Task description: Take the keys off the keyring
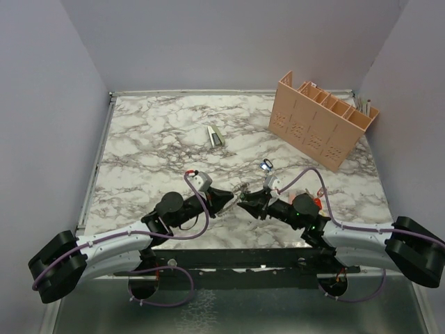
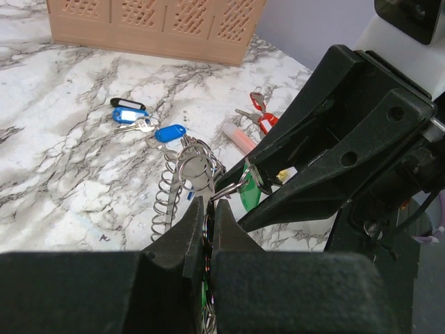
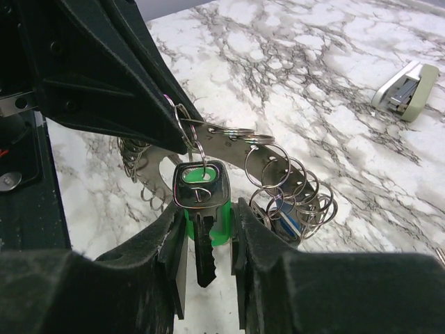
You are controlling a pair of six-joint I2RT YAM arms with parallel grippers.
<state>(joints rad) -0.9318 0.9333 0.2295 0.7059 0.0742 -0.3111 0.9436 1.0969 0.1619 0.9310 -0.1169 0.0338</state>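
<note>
Here, low over the front of the marble table (image 1: 146, 139), with a stapler (image 1: 215, 136) lying farther back and a peach rack (image 1: 320, 118) at the far right corner, both arms reach inward, tips meeting. The left gripper (image 2: 208, 217) is pinched tight on the keyring (image 3: 229, 142), gripping its flat band; the right gripper (image 3: 207, 224) clamps a green-headed key (image 3: 201, 198) hanging from it.

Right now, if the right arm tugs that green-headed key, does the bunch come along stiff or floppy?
Probably floppy: the green key hangs from a thin split ring, so it would likely swivel. The keyring looks like rigid flat metal, pinched by the left gripper, so it should hold.
</note>
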